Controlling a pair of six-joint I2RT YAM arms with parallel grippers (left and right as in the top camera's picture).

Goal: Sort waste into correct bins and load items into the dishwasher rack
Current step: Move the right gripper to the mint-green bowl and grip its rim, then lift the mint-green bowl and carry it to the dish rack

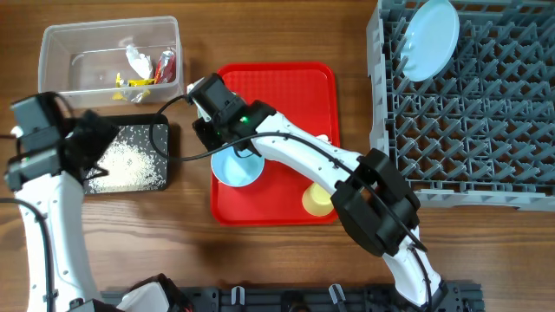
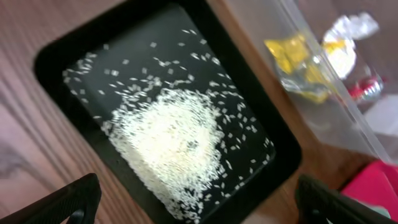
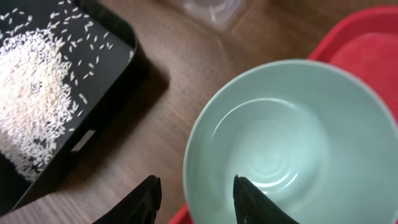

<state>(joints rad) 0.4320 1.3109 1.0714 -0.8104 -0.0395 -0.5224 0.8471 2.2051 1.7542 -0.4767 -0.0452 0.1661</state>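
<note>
- Right gripper (image 3: 196, 186): jaws part-way spread, one finger outside and one inside the near rim of mint bowl (image 3: 292, 143). Cannot tell whether pinching or merely straddling, as contact itself is not resolved.
- Bowl: empty, upright, overhanging left edge of red serving tray (image 3: 373, 56). Resting, not lifted.
- Risk: with so thin a bite on the rim, likely to swing or slip on lifting. If let go here, could tip off the tray edge onto the table.
- Risk: yellow cup (image 1: 316, 199), half hidden under right forearm, may get knocked on the carry towards the rack.
- Black tray (image 3: 121, 74) of rice (image 3: 31, 106) just beside bowl. Left gripper (image 2: 198, 193) over it, spread wide, holding nothing. Near right wrist, so a clash is possible.
- Clear tub (image 1: 52, 52) beyond: tissue (image 1: 134, 56) and wrappers (image 1: 165, 62) inside, blurred.
- Farthest: dishwasher rack (image 1: 468, 113), pale blue plate (image 1: 431, 39) leaning among pegs. Fork, spoon and white cup not made out, perhaps under the arm.
</note>
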